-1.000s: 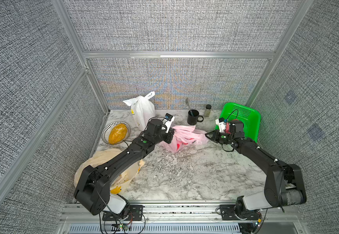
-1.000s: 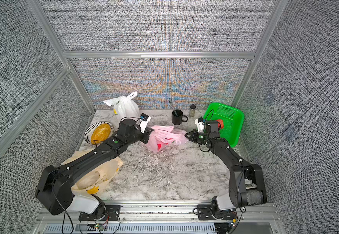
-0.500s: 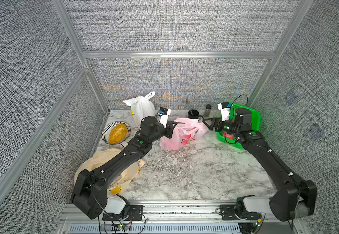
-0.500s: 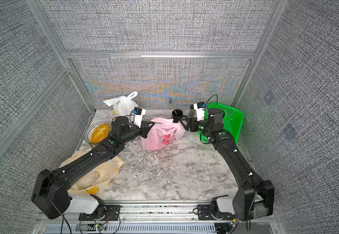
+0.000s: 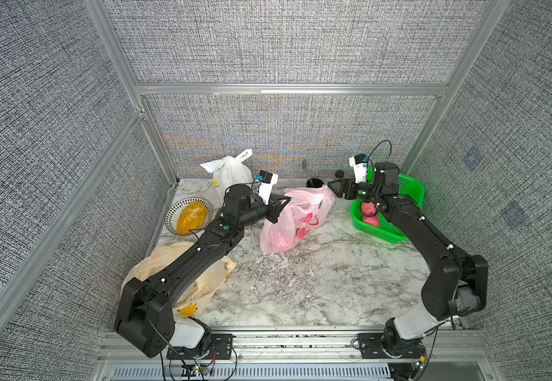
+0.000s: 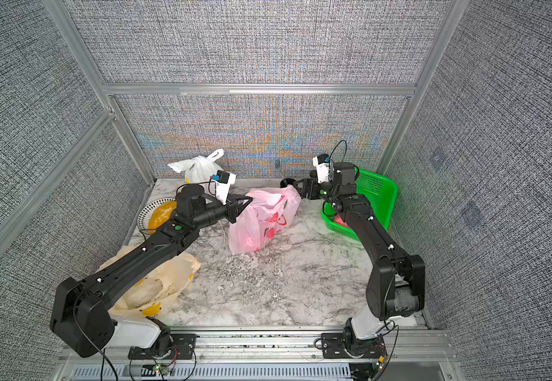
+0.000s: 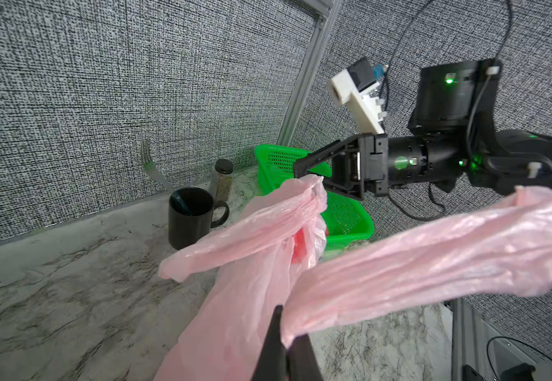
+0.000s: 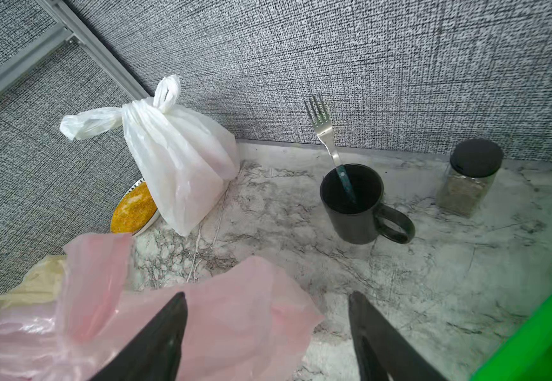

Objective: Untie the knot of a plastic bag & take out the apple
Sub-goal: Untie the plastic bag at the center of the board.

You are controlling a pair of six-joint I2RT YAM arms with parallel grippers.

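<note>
1. Yellow plastic bag (image 5: 185,280): slumped at the front left of the marble tabletop (image 5: 301,283), partly under the left arm.
2. Patterned plate (image 5: 172,211): near the left wall, holding yellow food (image 5: 191,216).
3. White plastic bag (image 5: 233,174): knotted at the top, upright against the back wall, just behind the plate.
4. Left gripper (image 5: 286,200): jaws pressed together on one handle (image 7: 432,257) of the pink plastic bag. In the left wrist view the film is pinched at the fingertips (image 7: 269,343) and stretches away from them.
5. Pink plastic bag (image 5: 296,219): printed with red fruit, mid-table between the two grippers in both top views. Its upper part is raised on the left gripper's side and its lower end rests on the marble. The handles lie apart, not knotted. A red patch (image 7: 299,245) shows at the bag's mouth; whether it is the task's fruit cannot be told.
6. Other handle (image 7: 268,224): loose, its end lying right at the right gripper's fingers.
7. Black mug (image 8: 353,201): by the back wall, with a fork (image 8: 324,132) standing in it.
8. Spice jar (image 8: 469,178): dark lid, just beside the mug.
9. Right gripper (image 8: 268,293): jaws wide apart and gripping nothing. Pink film lies beneath one finger; contact cannot be told.
10. Green basket (image 5: 409,193): at the far right, holding red rounded items (image 5: 368,211).
</note>
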